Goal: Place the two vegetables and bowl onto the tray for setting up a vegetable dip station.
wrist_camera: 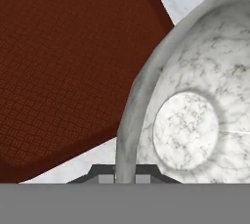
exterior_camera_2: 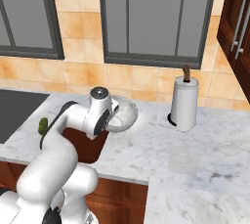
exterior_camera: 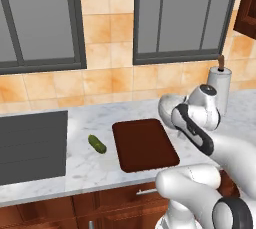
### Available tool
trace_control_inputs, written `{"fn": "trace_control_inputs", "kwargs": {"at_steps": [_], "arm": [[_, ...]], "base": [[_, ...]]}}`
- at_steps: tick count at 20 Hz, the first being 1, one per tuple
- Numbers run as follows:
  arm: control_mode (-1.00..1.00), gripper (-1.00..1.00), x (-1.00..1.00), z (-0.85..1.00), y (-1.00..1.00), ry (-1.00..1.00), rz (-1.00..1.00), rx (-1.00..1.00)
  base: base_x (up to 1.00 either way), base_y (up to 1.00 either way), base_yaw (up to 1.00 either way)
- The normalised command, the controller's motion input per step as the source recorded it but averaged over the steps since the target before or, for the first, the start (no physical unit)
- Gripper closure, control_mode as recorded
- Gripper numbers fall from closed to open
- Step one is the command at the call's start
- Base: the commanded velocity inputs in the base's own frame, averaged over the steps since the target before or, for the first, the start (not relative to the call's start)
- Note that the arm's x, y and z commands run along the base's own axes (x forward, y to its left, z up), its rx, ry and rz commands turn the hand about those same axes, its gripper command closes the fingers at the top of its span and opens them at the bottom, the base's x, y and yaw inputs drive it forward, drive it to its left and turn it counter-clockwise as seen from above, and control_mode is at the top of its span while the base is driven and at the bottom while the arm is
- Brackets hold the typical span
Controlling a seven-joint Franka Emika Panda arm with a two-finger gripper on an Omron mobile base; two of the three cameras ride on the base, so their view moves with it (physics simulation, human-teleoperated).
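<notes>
Running wall to wall, a white marble counter (exterior_camera: 100, 165) sits over reddish wood cabinet fronts, backed by orange-tan tiles and two dark-framed windows. A dark grey cooktop lies flush in the counter at the 9 o'clock side of the left base view. On the counter lies the dark reddish-brown tray (exterior_camera: 145, 144), flat and bare on top.

From the left base view the small dark green cucumber (exterior_camera: 97, 144) lies whole on the marble between cooktop and tray, near the tray's 9 o'clock edge but apart from it. A white paper-towel holder (exterior_camera: 219, 90) with a brown post stands toward 2 o'clock, partly behind the arm. From the right base view the arm covers most of the tray (exterior_camera_2: 93, 152), and most of the cucumber (exterior_camera_2: 43, 125) shows at 9 o'clock of the arm; the towel holder (exterior_camera_2: 184, 101) stands free on open marble at 3 o'clock. A dark wood cabinet door (exterior_camera_2: 237, 27) with metal handles shows at the 2 o'clock corner.

The bowl (exterior_camera_2: 122, 114), grey-white and speckled, shows in the right base view tipped at the arm's end, at the tray's 3 o'clock side. In the hand view the gripper (wrist_camera: 126, 175) is closed on the bowl's (wrist_camera: 195, 100) rim, one finger inside and one outside the wall. There the tray (wrist_camera: 63, 66) spreads from 9 to 12 o'clock of the bowl.
</notes>
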Motion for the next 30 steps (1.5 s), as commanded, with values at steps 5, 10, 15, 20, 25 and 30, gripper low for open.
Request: {"fn": "trace_control_inputs", "kwargs": {"at_steps": [5, 10, 15, 20, 25, 30], "arm": [[-1.0, 1.0, 0.52, 0.0, 0.47, 0.09, 0.11, -0.01], [-1.0, 1.0, 0.32, -0.17, 0.5, 0.14, 0.03, -0.09], [-1.0, 1.0, 0.4, -0.24, 0.39, 0.06, 0.01, -0.09], [-1.0, 1.0, 0.36, -0.16, 0.34, 0.02, 0.0, -0.07], [-1.0, 1.0, 0.17, -0.3, 0.28, 0.03, 0.01, -0.06], [-1.0, 1.0, 0.0, -0.16, 0.06, 0.0, 0.01, -0.01]], "base": [[0.0, 0.0, 0.0], [0.0, 0.0, 0.0], [0.0, 0.0, 0.0], [0.0, 0.0, 0.0], [0.0, 0.0, 0.0], [0.0, 0.0, 0.0]]}}
